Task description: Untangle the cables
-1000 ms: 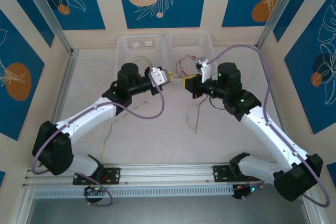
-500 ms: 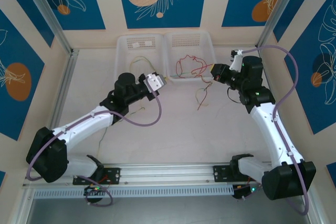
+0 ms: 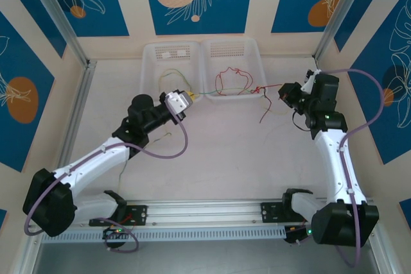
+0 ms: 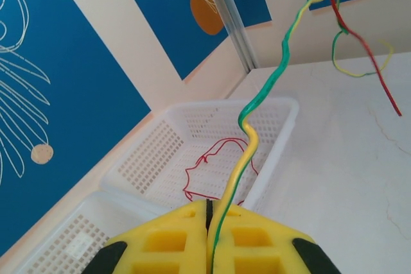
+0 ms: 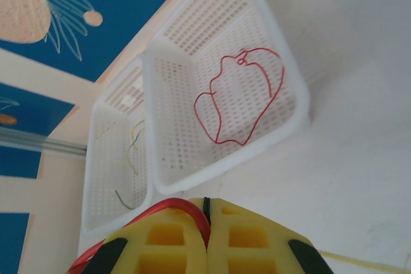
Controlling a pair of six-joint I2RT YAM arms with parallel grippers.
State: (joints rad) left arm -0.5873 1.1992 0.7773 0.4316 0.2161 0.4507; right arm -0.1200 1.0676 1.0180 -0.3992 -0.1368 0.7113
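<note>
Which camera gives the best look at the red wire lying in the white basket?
The right wrist view: the red wire shows as a whole loop on the basket floor, large and unobstructed. The top external view shows it small and thin. In the left wrist view it is partly crossed by the yellow-green cable.

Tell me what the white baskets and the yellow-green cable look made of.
White baskets: apparently moulded plastic, slightly glossy, judging by the uniform grid of holes and rounded rims. Yellow-green cable: likely wire in smooth plastic insulation; it holds kinks and shows two-colour striping.
</note>
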